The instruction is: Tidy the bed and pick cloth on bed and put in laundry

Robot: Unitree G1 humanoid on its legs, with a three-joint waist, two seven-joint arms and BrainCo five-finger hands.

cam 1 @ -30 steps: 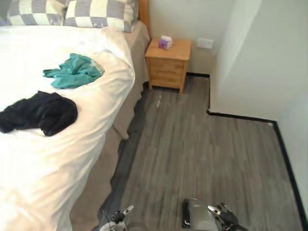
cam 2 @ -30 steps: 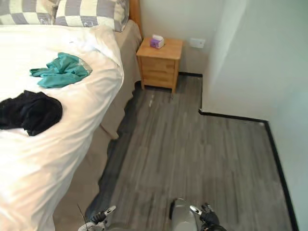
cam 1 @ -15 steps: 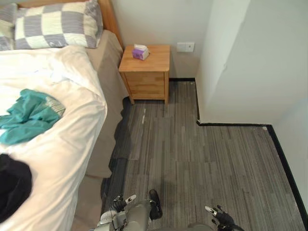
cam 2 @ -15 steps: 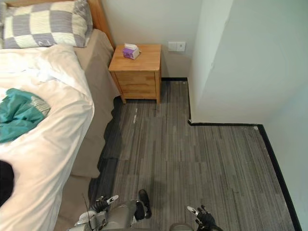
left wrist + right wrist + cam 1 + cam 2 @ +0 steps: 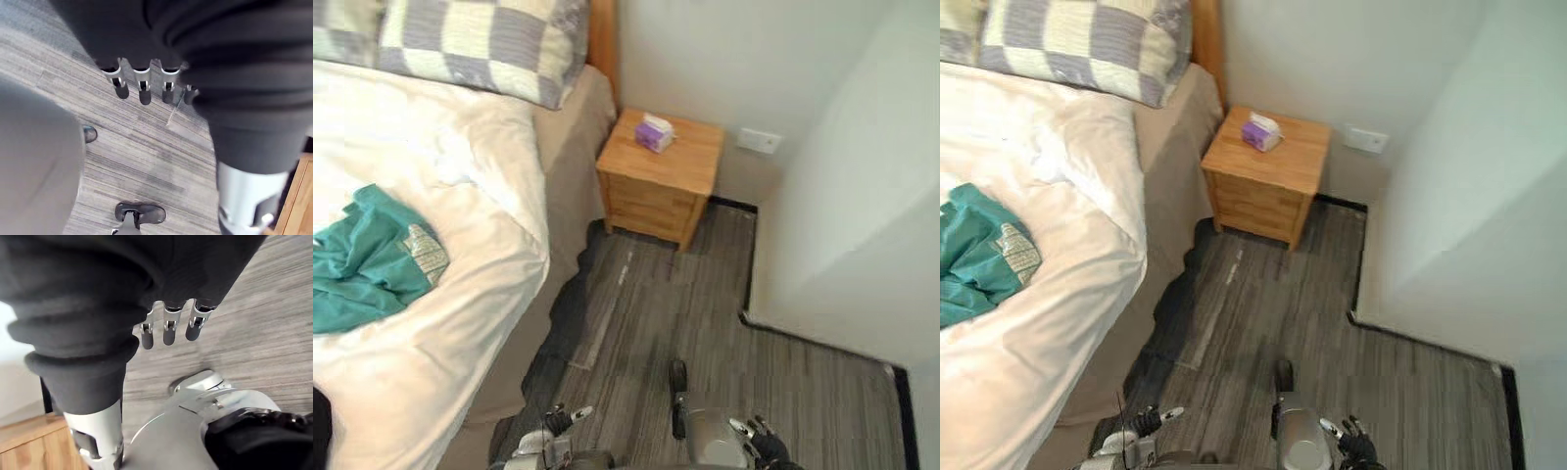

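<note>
A teal cloth (image 5: 367, 259) lies crumpled on the white duvet (image 5: 460, 166) of the bed, near its right side. A dark sliver of black cloth (image 5: 318, 431) peeks in at the duvet's lower left edge. My left hand (image 5: 558, 424) hangs low by the side of the bed, over the floor, well short of the cloths. My right hand (image 5: 760, 437) hangs low on the other side, over bare floor. In the wrist views the left hand's fingers (image 5: 142, 90) and the right hand's fingers (image 5: 168, 331) hang straight and hold nothing.
A checkered pillow (image 5: 480, 44) lies at the head of the bed. A wooden nightstand (image 5: 661, 181) with a purple tissue box (image 5: 654, 132) stands beside it against the wall. A white wall corner (image 5: 842, 255) juts out on the right. Grey plank floor (image 5: 636, 313) runs between bed and wall.
The whole picture has swung, so the camera has moved; the black cloth has slid nearly out of the picture. The cloths lie as before and both hands still hang low.
</note>
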